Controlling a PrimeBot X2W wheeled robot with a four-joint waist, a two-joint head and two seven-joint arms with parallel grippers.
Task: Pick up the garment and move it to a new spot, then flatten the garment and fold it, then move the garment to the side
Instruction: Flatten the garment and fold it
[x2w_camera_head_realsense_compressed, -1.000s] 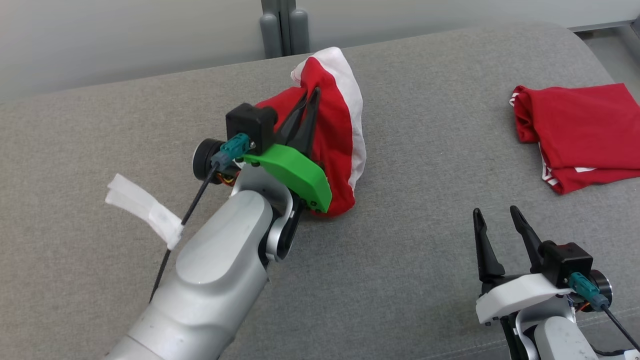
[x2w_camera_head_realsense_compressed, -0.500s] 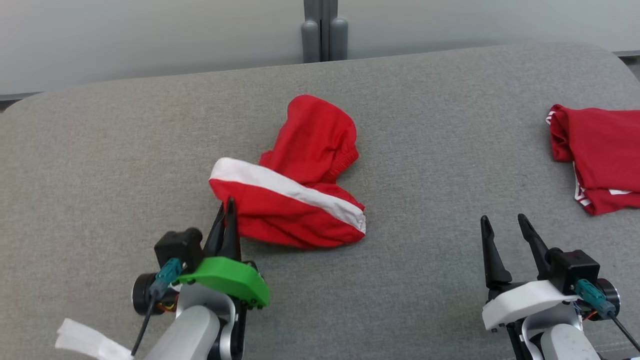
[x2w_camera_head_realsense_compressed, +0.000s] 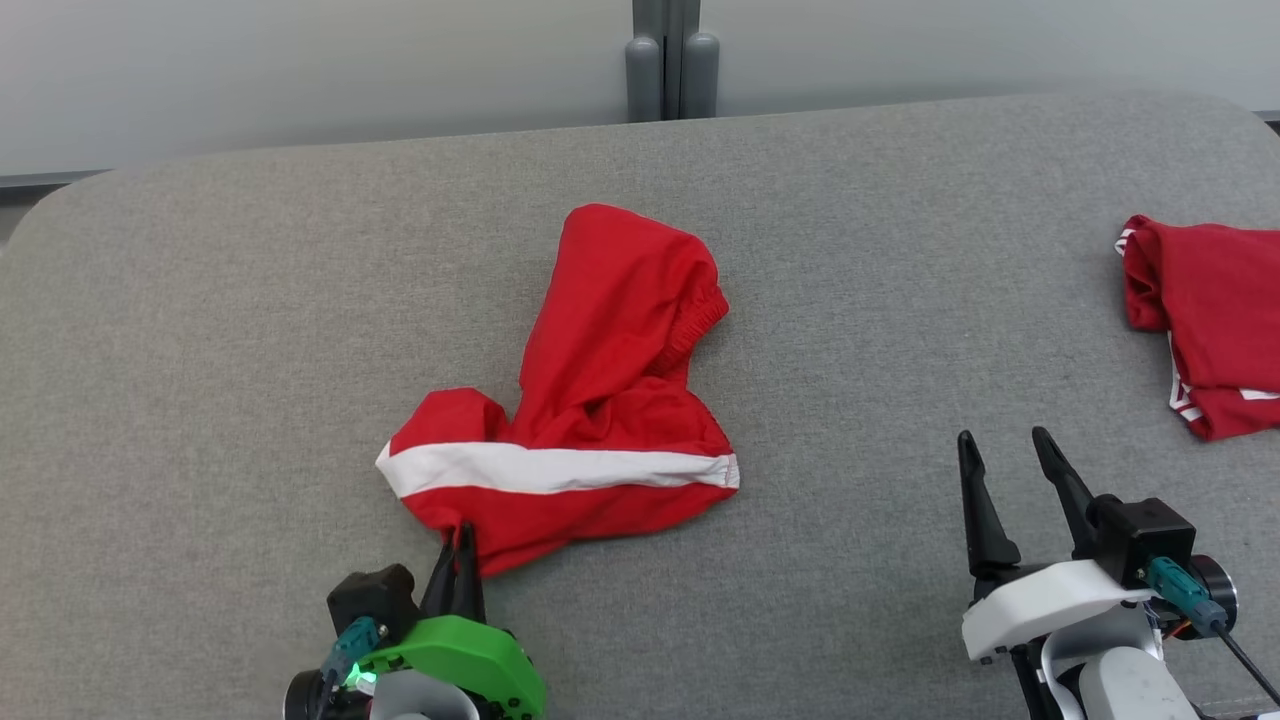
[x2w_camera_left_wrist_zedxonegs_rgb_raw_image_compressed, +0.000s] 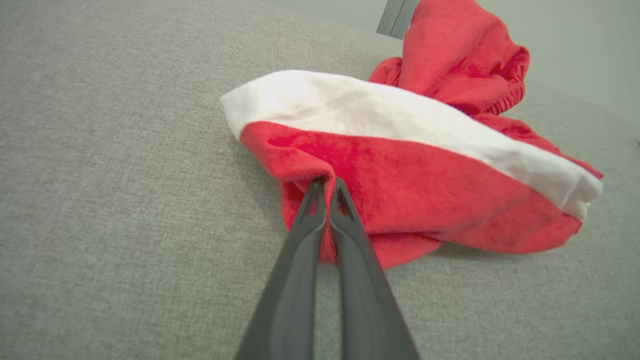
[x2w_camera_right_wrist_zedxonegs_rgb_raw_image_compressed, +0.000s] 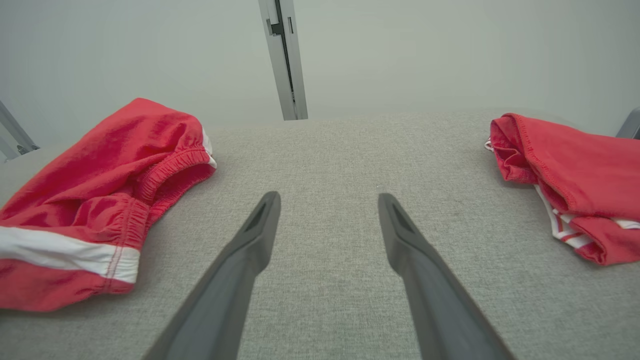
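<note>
Toward the robot's side of the grey surface (x2w_camera_head_realsense_compressed: 200, 350), the left hand (x2w_camera_left_wrist_zedxonegs_rgb_raw_image_compressed: 327, 182) is closed on the garment (x2w_camera_head_realsense_compressed: 590, 420). Its two fingers (x2w_camera_left_wrist_zedxonegs_rgb_raw_image_compressed: 350, 235) are pinched together over a fold of red cloth at the near hem, just below the white stripe (x2w_camera_head_realsense_compressed: 560, 467). The garment, shorts to judge by the elastic waistband (x2w_camera_head_realsense_compressed: 700, 325), lies crumpled about the middle of the surface, with the waistband end away from the robot and the striped part nearest. The right hand (x2w_camera_head_realsense_compressed: 1000, 440) hangs open and empty, well apart from it to the right. A second garment (x2w_camera_head_realsense_compressed: 1210, 320), also red, lies near the right edge.

The cloth looks thin, light and limp. It should slide easily over the felt-like surface, but it will bunch rather than hold a shape, and a single pinch point is likely to let the rest trail and twist. For flattening, the better hold is probably two points at once, one hand at each end of the waistband or of a leg hem. The seamed edge is the place to take it, since it is thicker and less likely to slip from narrow fingers
</note>
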